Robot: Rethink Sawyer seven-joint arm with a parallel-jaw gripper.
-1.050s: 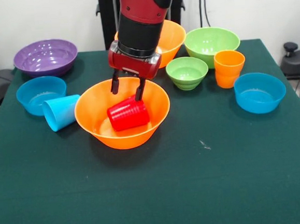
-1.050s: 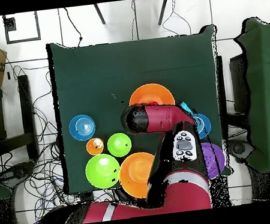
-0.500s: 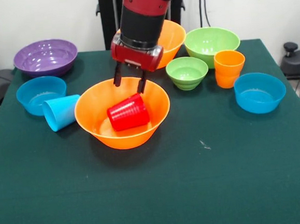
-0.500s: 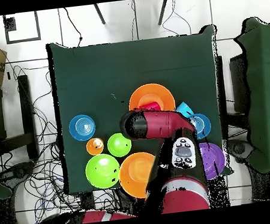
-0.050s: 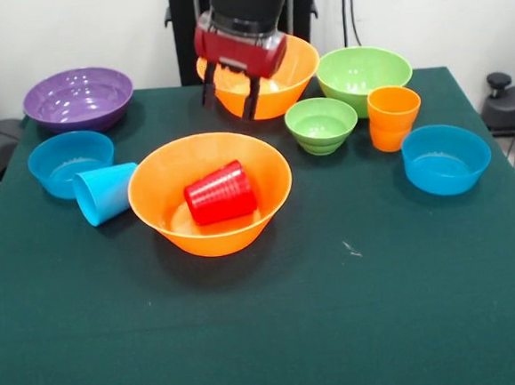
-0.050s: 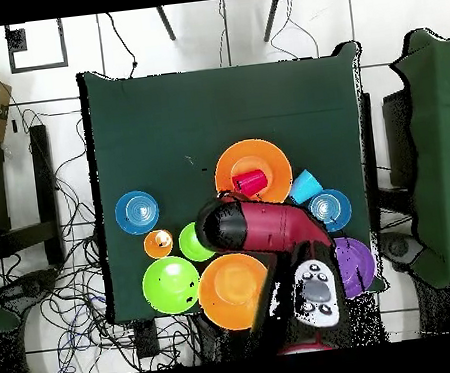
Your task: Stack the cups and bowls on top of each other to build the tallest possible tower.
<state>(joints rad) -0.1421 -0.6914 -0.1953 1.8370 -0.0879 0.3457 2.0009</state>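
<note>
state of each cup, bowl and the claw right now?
red cup: on its side inside the near orange bowl
light blue cup: on its side, between that bowl and the left blue bowl
orange cup: upright
far orange bowl, purple bowl, large green bowl, small green bowl, right blue bowl: upright, empty
claw: open, holding nothing, raised
</note>
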